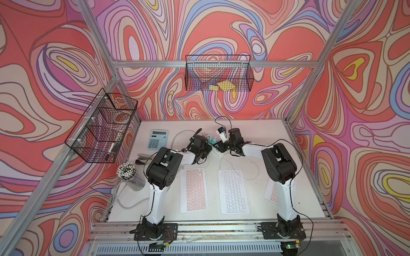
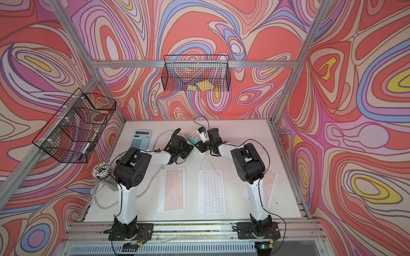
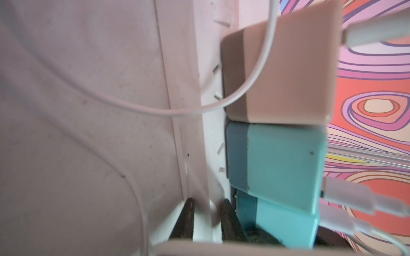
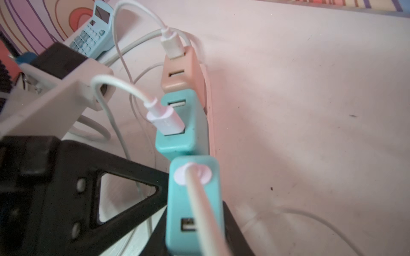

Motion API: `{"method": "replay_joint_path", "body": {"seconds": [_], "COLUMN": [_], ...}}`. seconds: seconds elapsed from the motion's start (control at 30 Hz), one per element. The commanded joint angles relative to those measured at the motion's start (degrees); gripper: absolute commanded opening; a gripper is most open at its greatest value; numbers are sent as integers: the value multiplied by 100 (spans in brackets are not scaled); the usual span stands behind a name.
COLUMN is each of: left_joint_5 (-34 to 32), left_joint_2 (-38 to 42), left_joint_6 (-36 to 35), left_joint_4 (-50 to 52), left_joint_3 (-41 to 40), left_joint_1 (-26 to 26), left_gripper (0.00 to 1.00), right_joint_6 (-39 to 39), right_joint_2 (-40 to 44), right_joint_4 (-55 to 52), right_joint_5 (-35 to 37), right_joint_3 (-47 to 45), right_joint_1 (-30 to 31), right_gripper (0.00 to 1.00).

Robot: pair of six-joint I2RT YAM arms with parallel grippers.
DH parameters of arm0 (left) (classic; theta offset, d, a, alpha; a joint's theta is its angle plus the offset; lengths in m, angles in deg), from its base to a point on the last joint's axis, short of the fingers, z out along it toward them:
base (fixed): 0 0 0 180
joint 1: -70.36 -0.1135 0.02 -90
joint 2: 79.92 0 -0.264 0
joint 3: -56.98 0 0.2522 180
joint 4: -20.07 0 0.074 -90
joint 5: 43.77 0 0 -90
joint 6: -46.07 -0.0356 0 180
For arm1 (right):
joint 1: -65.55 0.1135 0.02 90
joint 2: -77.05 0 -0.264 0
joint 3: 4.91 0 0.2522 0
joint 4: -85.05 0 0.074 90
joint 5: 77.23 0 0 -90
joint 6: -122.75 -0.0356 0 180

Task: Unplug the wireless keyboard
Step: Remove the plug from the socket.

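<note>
Three thin keyboards with rounded corners lie on the tabletop [image 1: 261, 128]: a pink keyboard [image 1: 194, 190] beside my left arm, a white keyboard [image 1: 233, 191] in the middle, and a third keyboard [image 1: 274, 192] half hidden under my right arm. Their long axes run from my base toward the far wall, the third one a little tilted. My left tool [image 3: 208, 219] is partly open on the edge of the power strip [image 3: 208, 137]; my right tool [image 4: 197, 212] pinches a teal charger [image 4: 177, 199] at that strip.
</note>
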Motion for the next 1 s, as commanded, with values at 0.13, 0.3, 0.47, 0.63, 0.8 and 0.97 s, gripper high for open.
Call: {"method": "replay_joint_path", "body": {"seconds": [0.13,0.3,0.47,0.63,0.8,0.97], "left_joint_5": [465,447,446,442,443,439], "left_joint_2": [-506,-507,-511,-507,-498,-482], "left_joint_6": [-82,-141,-159,-160,-185,-172], "left_joint_4": [1703,1836,1829,1824,1820,1769], "left_joint_3": [-396,-323,-312,-312,-323,-377], "left_joint_1": [280,283,277,277,273,242], "left_gripper": [23,24,24,24,24,24], "right_joint_6": [-122,1191,2082,2631,2620,1051], "right_joint_2": [127,242,200,-2,-12,283], "right_joint_4": [224,2,51,-383,-575,-38], "right_joint_5": [-499,463,1205,1892,2108,314], "right_joint_3": [135,22,-48,200,279,44], "right_joint_1": [360,899,1306,1503,1456,805], "right_gripper": [23,23,23,23,23,22]}}
